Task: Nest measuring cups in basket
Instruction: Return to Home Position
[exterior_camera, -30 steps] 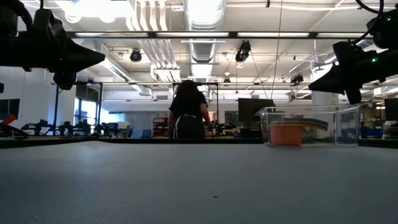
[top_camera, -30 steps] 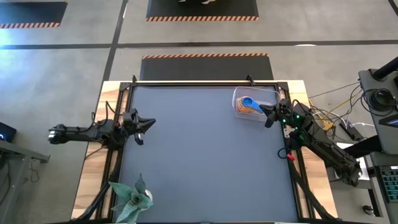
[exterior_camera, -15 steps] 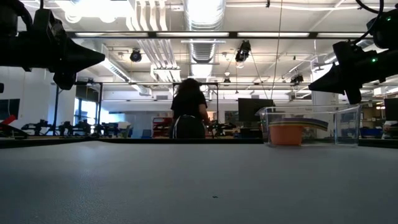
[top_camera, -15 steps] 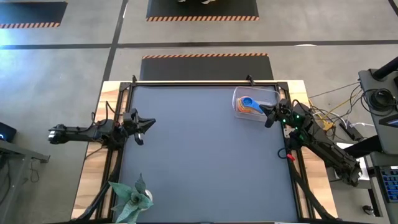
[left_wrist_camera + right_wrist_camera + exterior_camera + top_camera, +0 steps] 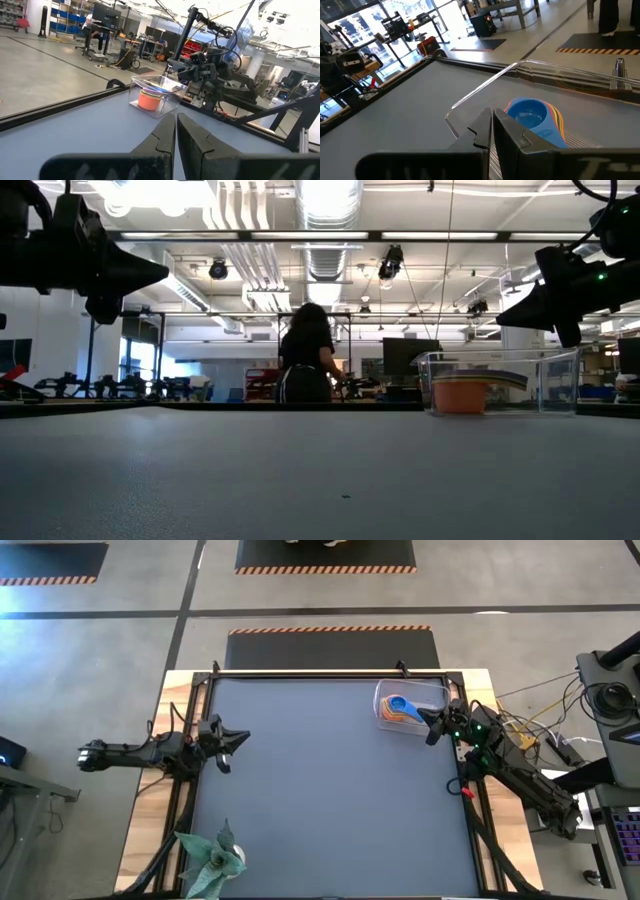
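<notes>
Grey desk: nested measuring cups in the basket lie just ahead of the right gripper, pressed together; left gripper, likewise closed, well apart.

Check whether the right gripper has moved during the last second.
No. In the high view the right gripper sits at the same spot as before, at the edge of the basket nearest its own arm.
</notes>
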Tool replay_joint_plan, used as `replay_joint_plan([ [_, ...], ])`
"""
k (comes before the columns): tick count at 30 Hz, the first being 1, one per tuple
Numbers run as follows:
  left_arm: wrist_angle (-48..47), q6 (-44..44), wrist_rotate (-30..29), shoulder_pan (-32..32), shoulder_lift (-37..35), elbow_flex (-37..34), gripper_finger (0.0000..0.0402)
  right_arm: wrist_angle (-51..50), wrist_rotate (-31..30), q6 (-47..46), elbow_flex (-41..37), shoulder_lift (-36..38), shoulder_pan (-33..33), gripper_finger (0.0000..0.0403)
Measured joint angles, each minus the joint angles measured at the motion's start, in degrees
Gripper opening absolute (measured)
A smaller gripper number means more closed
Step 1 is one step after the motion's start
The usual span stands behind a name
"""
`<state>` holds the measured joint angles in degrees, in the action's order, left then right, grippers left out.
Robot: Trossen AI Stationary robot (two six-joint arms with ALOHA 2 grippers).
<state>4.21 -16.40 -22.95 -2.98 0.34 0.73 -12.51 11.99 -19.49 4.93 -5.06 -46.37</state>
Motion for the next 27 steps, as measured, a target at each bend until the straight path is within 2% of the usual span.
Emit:
replay_joint_plan([
  [27,-0.05,0.00,-0.01,-0.02,0.00,0.53,0.0000,0.00,-0.02,0.01,0.00,0.00,0.00,0.0009],
])
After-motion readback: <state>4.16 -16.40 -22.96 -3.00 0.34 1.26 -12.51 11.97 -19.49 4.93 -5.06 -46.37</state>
